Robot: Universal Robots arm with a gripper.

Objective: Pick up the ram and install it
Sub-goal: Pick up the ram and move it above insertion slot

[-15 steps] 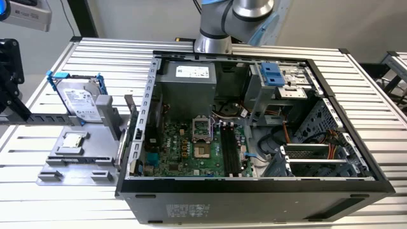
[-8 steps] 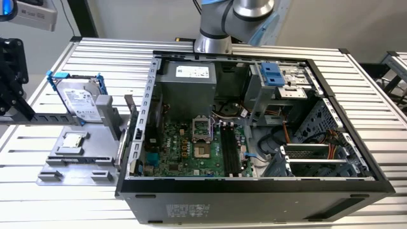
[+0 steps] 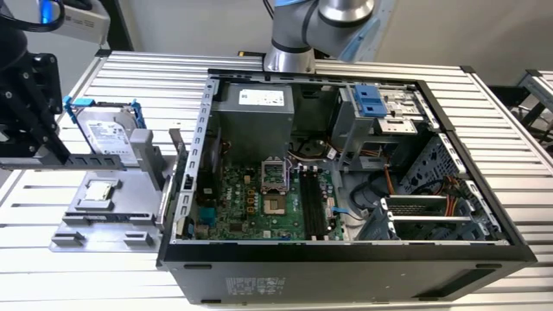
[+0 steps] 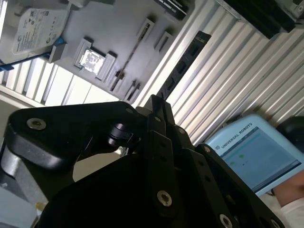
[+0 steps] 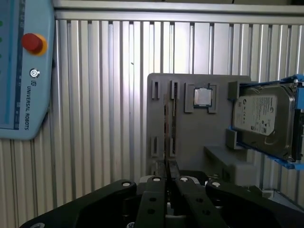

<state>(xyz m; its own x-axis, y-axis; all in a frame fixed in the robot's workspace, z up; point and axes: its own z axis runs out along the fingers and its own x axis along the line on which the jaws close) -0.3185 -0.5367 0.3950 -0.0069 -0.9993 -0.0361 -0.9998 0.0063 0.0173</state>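
The claw (image 4: 156,102) is clamping shut on the ram (image 4: 187,59), pinching one end of the stick between its black fingertips. In the second wrist view the ram is reaching straight out from the fingertips, showing its dark face and row of black chips against the ribbed slats of the table (image 4: 228,71). It is clear of the surface and passing just beside the grey holder plate (image 4: 118,28).

In the first wrist view the ram (image 5: 166,142) is showing edge-on as a thin line running out of the closed claw (image 5: 169,167), lying across the holder plate (image 5: 199,137). On that plate the small square processor chip (image 5: 203,97) is sitting in its pocket near the ram's line, and the silver hard drive (image 5: 263,118) in its blue-tabbed frame is lying further off on the same side. A light blue control pendant (image 5: 23,71) is resting on the table well apart from the plate.

In the exterior view the claw is hanging at the exterior view's left, over the holder plate (image 3: 129,220). The open computer case (image 3: 346,259) is lying beside the plate, and the black memory slots (image 3: 313,204) on its motherboard (image 3: 250,201) are well apart from the claw.
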